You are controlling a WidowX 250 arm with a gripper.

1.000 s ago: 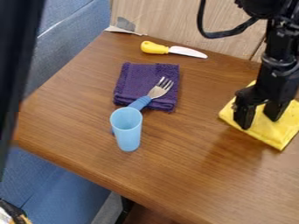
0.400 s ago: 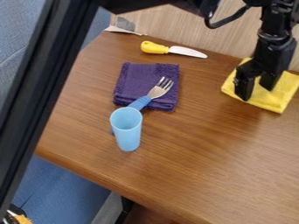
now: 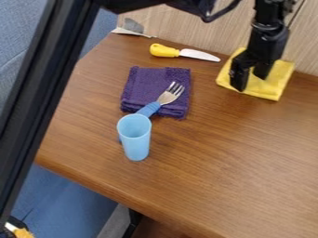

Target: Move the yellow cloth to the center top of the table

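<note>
1. Spreading across most of the view, the brown wooden tabletop (image 3: 214,169) has blue upholstery (image 3: 62,200) beyond its left and near edges and a pale wood panel (image 3: 180,28) behind its far edge.
2. The black arm (image 3: 270,42) passes along the top of the view, with a long dark section slanting down the left side, and drops toward the far edge of the tabletop on the right.
3. The yellow cloth (image 3: 271,87) lies flat against the tabletop's far edge, right of the knife and well apart from the far left corner, partly hidden under the end effector.
4. The purple cloth (image 3: 152,86) lies folded in the left half of the tabletop, between the far edge and the cup.
5. The end effector (image 3: 251,82) points down onto the yellow cloth, its two fingers clearly apart with yellow fabric visible between them; whether a fold is caught there, I cannot tell.
6. The light blue cup (image 3: 136,144) stands upright just beside the purple cloth, toward the near edge.
7. The fork (image 3: 149,109) rests its metal head on the purple cloth, tines toward the far edge; its blue handle slants off the fabric and runs behind the cup.
8. The knife (image 3: 199,55) lies near the far edge, yellow handle to the left, white blade toward the yellow cloth.
</note>
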